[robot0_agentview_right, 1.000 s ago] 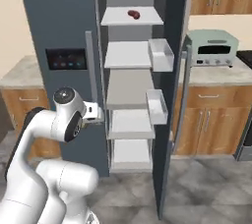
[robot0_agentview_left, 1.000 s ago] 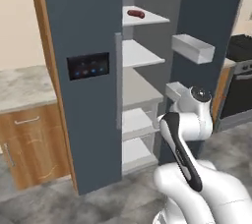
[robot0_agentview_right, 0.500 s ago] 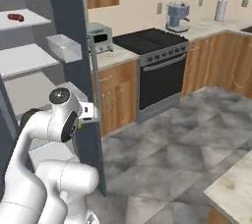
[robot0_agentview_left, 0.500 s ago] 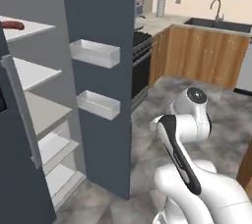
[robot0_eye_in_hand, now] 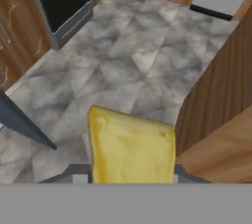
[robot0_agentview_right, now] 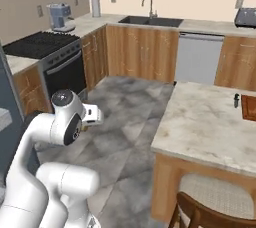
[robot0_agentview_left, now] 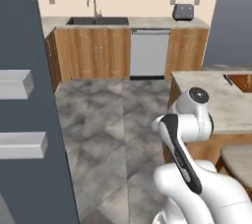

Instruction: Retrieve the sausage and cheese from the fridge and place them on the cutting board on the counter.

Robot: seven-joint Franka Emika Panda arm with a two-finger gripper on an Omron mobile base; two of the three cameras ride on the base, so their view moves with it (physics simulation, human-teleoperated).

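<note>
1. Premises: domestic kitchen.
2. Evidence: sink (robot0_agentview_right: 151, 21) with tap under a window, dishwasher (robot0_agentview_left: 150, 52), black range (robot0_agentview_right: 44, 52), toaster (robot0_agentview_left: 183, 12).
3. Wooden cabinets, marbled stone counter (robot0_agentview_right: 210, 122), grey tiled floor (robot0_agentview_left: 113, 129).

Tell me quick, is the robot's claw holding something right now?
Gripper: closed on the cheese, a pale yellow wedge held between its fingers.

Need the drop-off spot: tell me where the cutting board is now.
The cutting board lies on the counter at its far right, by the small knife, at the right edge of both base views.
</note>
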